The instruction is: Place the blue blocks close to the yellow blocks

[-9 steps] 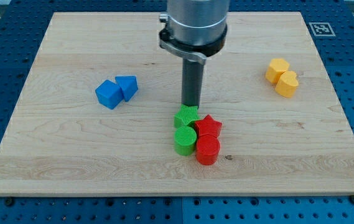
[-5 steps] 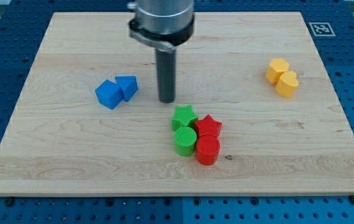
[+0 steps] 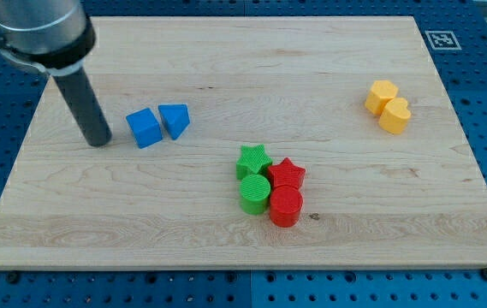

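1. Blue blocks, two of them, are sitting on the left half of the tabletop (image 3: 226, 248): a blue cube (image 3: 145, 128) slightly apart from a blue wedge-shaped block (image 3: 175, 120) on its right.
2. My tip (image 3: 99, 142) is resting just left of the blue cube, apart from it, the rod pointing straight down; the arm is carrying no gripper.
3. Two yellow blocks are sitting touching at the far right: a yellow hexagonal block (image 3: 381, 95) and a yellow heart-shaped block (image 3: 394, 115).
4. Near the centre, four blocks are clustering: a green star (image 3: 254, 160), a green cylinder (image 3: 254, 192), a red star (image 3: 287, 174), a red cylinder (image 3: 285, 206).
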